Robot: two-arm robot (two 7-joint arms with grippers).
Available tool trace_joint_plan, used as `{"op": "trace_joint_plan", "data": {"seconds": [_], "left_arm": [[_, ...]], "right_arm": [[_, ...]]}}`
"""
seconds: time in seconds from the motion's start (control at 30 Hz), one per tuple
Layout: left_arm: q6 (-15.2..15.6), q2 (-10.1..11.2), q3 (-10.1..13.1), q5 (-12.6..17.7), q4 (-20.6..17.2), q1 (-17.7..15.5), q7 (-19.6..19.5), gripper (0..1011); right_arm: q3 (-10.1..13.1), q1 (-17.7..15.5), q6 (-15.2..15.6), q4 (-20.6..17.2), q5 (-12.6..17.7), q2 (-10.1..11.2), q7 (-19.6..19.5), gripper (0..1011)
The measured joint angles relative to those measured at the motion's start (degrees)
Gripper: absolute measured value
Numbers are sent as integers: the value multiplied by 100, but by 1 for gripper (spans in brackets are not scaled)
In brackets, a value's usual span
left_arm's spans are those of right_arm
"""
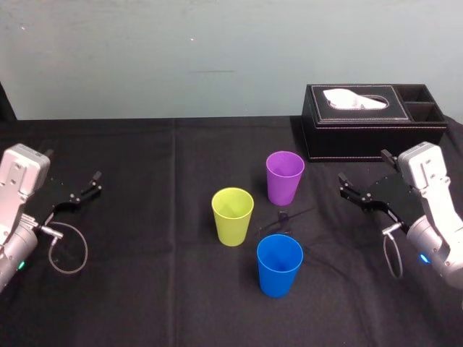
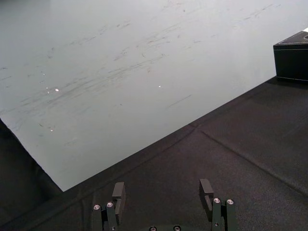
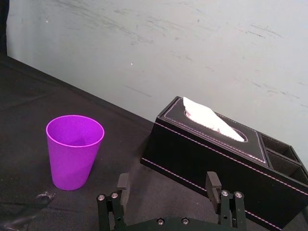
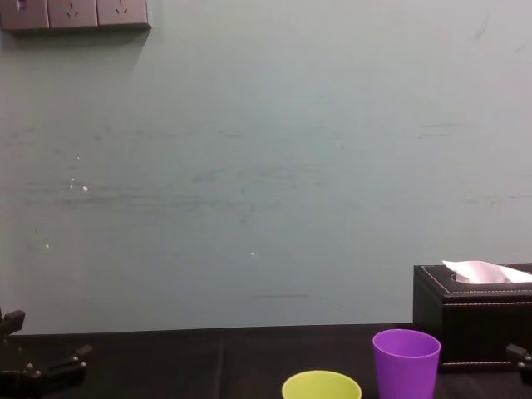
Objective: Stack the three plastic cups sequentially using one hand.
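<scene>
Apparently untouched, three cups stand between the spread left gripper and spread right gripper.

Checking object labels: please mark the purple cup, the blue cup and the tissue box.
purple cup (image 1: 283,189): head view, outer side wall.
blue cup (image 1: 278,282): head view, outer side wall.
tissue box (image 1: 376,142): head view, front face.

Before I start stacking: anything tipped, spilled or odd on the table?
Nothing tipped: purple cup, yellow-green cup, blue cup stand upright, apart. One oddity: a small crumpled scrap, maybe clear film, lies on the cloth between purple and blue. Left end effector and right end effector wait open at the sides.
</scene>
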Motion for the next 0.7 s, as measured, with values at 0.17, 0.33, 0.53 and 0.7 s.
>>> {"op": "trace_joint_plan", "data": {"seconds": [0.17, 0.33, 0.53, 0.7], "left_arm": [[0, 0, 0, 0, 0, 0, 0, 1010], [0, 0, 0, 0, 0, 0, 0, 1010], [0, 0, 0, 0, 0, 0, 0, 1010], [0, 0, 0, 0, 0, 0, 0, 1010]], "right_arm": [[0, 0, 0, 0, 0, 0, 0, 1003], [0, 0, 0, 0, 0, 0, 0, 1003], [162, -149, 75, -163, 98, -19, 22, 1003], [350, -311, 115, -335, 253, 24, 110, 1003]]}}
